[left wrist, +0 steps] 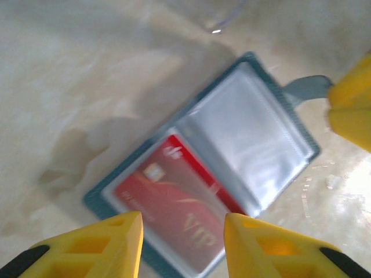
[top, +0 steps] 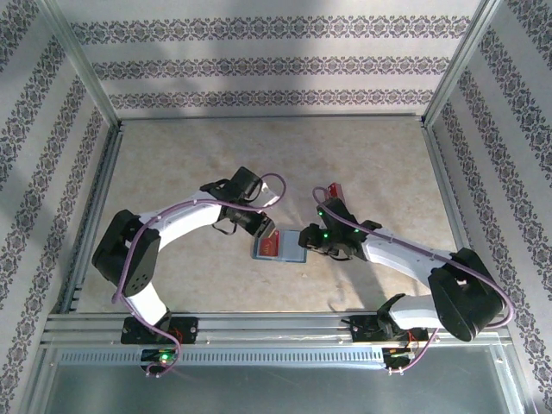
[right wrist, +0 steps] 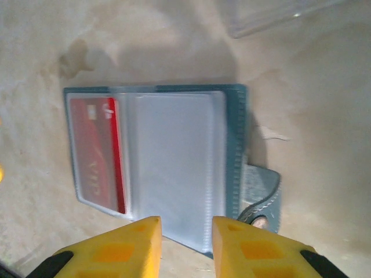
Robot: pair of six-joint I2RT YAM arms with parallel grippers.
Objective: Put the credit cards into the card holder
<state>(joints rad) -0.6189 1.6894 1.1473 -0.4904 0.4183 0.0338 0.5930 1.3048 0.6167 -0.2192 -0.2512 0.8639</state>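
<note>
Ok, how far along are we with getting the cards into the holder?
Done: one red card sits in a pocket of the open card holder. In hand: nothing; the left end effector hangs open over that card, the right end effector open at the holder's edge. Left: the other pocket looks empty, and a reddish item, possibly another card, lies apart from the holder.

Left wrist view blurred: small print on red card inside card holder unreadable; holder's near edge partly behind left gripper fingertips. Beside holder's tab, yellow finger cut by right edge. Right wrist: holder's near edge behind right gripper fingers; clear object beyond holder cut by top edge. Top view: red item beyond holder too small to identify.
</note>
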